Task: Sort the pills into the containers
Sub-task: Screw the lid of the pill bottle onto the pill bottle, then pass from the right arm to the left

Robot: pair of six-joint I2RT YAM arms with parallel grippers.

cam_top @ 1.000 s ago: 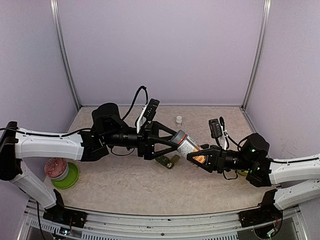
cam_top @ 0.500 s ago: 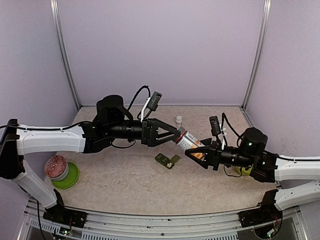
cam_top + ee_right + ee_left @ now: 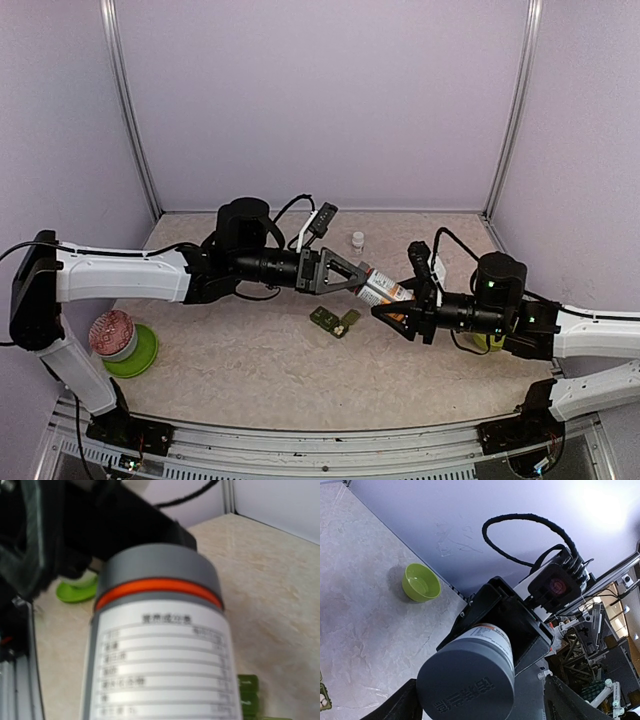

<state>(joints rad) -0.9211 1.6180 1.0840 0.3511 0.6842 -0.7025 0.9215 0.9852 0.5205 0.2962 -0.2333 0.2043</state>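
Plainly the job in hand is getting the lid off. The right gripper [image 3: 398,308] is clamped on the labelled body of a pill bottle [image 3: 378,288] and holds it tilted in the air, with its grey cap [image 3: 465,685] aimed at the other arm. The left gripper [image 3: 356,273] straddles that cap with its jaws apart. In the left wrist view one of its fingers [image 3: 400,707] sits just beside the cap, while the other stands clear of it, so nothing is gripped on that side.

The olive-green pill box [image 3: 334,320] lies on the desk [image 3: 260,370] almost under the bottle, a little towards the arms' bases. A small white vial [image 3: 358,240] stands on the far side of the bottle. A lime-green bowl [image 3: 140,355] sits well away from the bottle, out by the right arm.

To do this well, I'd say the left gripper should centre itself on the cap before closing. It should bite the grey rim squarely, not the orange band [image 3: 157,591] below it. It should then twist about the bottle's own axis while the right gripper holds firm. A lopsided bite could skid off or lever the bottle loose — and an opened bottle tipped this far may spill, so it wants righting before the cap comes away.
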